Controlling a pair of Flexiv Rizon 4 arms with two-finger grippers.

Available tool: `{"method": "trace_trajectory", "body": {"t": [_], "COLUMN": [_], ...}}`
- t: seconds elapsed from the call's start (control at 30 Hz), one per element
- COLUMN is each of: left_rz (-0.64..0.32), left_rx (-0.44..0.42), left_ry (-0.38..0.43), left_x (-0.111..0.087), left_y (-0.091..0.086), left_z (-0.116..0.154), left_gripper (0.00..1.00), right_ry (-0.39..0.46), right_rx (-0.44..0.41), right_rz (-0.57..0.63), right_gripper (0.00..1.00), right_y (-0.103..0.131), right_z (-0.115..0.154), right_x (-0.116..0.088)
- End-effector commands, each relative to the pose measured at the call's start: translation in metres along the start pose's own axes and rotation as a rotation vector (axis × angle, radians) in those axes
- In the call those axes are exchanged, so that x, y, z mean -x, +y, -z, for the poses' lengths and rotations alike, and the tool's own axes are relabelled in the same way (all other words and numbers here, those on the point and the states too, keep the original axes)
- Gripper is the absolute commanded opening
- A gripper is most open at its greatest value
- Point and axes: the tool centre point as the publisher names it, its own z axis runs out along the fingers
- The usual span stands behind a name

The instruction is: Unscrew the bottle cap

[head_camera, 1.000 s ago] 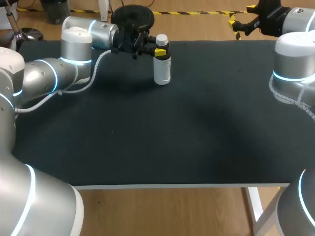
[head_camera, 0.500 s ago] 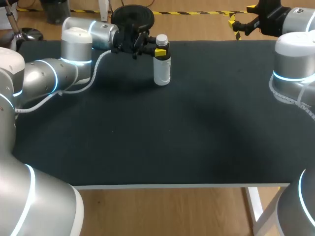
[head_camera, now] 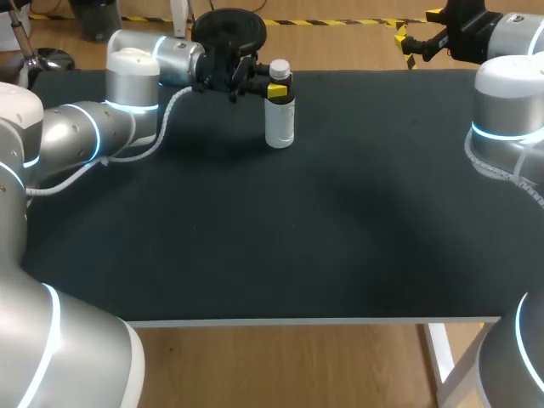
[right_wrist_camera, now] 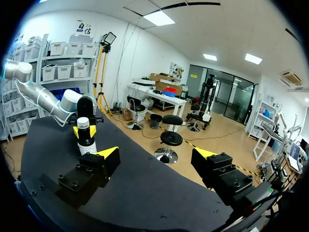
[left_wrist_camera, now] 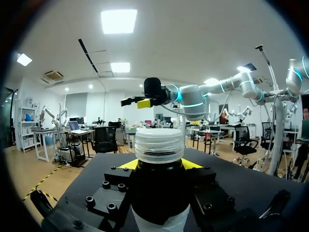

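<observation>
- The bottle (head_camera: 280, 121) stands upright near the far edge of the table (head_camera: 297, 246), left of the middle. It has a white body, a darker upper part in the left wrist view, and a pale ribbed cap (head_camera: 279, 68) that is on and looks fully seated.
- I judge it small, light plastic. It is stiff enough to clamp, but the smooth wall is likely to slip or spin in a loose grip once torque goes into the cap.
- The ribs on the cap (left_wrist_camera: 159, 145) are the place to take hold for turning. The shoulder just under it is the place to brace.
- A light bottle could tip if pushed sideways high up, so the twist should go straight around its axis.
- My left gripper (head_camera: 276, 89) comes in level from the left and is clamped on the bottle just below the cap. In the left wrist view the left gripper (left_wrist_camera: 159, 166) has a yellow tip pressed against each side of the dark shoulder, and the cap stands free above them.
- That grip looks like the bracing hold. The cap itself is untouched by either arm.
- My right gripper (head_camera: 416, 42) hangs beyond the far right corner of the table, well apart from the bottle (right_wrist_camera: 86, 137).
- In its own wrist view the right gripper (right_wrist_camera: 157, 159) has its fingers spread wide with nothing between them. It would need to narrow a good deal to seat on the cap.
</observation>
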Motion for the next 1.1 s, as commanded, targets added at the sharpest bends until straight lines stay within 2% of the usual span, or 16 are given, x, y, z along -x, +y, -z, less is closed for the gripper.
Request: {"method": "trace_trajectory", "body": {"t": [0.03, 0.53, 0.83, 1.03, 1.1], "left_rz": [0.002, 0.002, 0.002, 0.002, 0.002], "left_rx": [-0.006, -0.006, -0.006, -0.006, -0.006], "left_ry": [0.146, 0.146, 0.146, 0.146, 0.146], "left_x": [0.008, 0.008, 0.008, 0.008, 0.008], "left_y": [0.004, 0.004, 0.004, 0.004, 0.004], "left_z": [0.001, 0.001, 0.001, 0.001, 0.001], "left_gripper": [0.00, 0.00, 0.00, 0.00, 0.00], "right_ry": [0.001, 0.001, 0.436, 0.652, 0.702], "right_rx": [-0.003, -0.003, 0.072, 0.132, 0.138], "right_rz": [0.000, 0.000, 0.116, 0.144, 0.159], "right_gripper": [1.00, 1.00, 1.00, 1.00, 1.00], "right_y": [0.001, 0.001, 0.008, 0.010, 0.010], "right_z": [0.000, 0.000, -0.006, -0.002, -0.002], "right_x": [0.000, 0.000, -0.023, -0.032, -0.035]}}
